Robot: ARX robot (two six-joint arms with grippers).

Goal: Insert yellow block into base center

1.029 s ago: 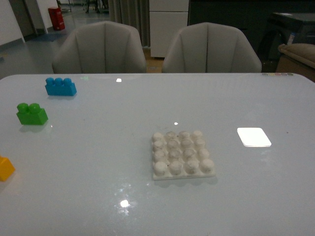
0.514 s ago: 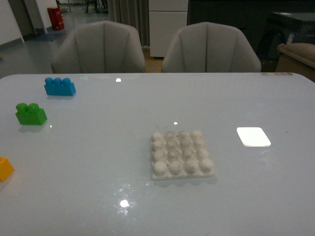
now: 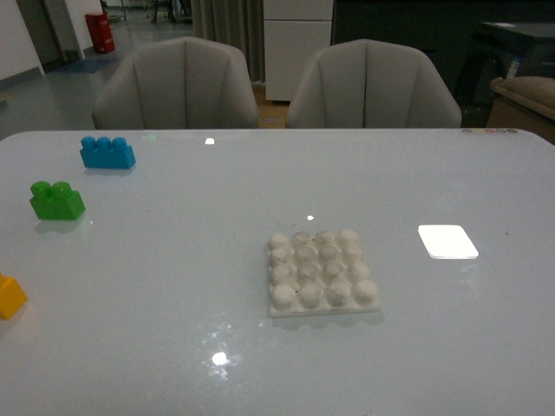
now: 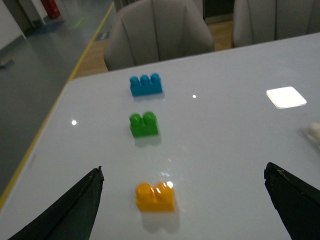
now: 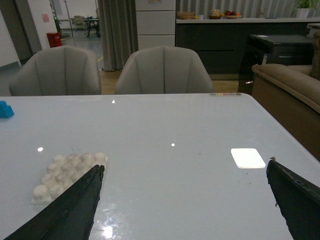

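The yellow block lies on the white table at the far left edge of the front view, cut off by the frame. In the left wrist view the yellow block lies whole, studs up, between my left gripper's wide-open black jaws, a little ahead of them. The base, a white plate with a 4x4 grid of studs, lies flat near the table's middle. It also shows in the right wrist view, beside one jaw of my right gripper, which is open and empty over bare table.
A green two-stud brick and a blue three-stud brick lie at the table's left, beyond the yellow block. A bright patch of reflected light lies right of the base. Two grey chairs stand behind the table.
The front view shifts by a few pixels back and forth. No object on the table has moved.
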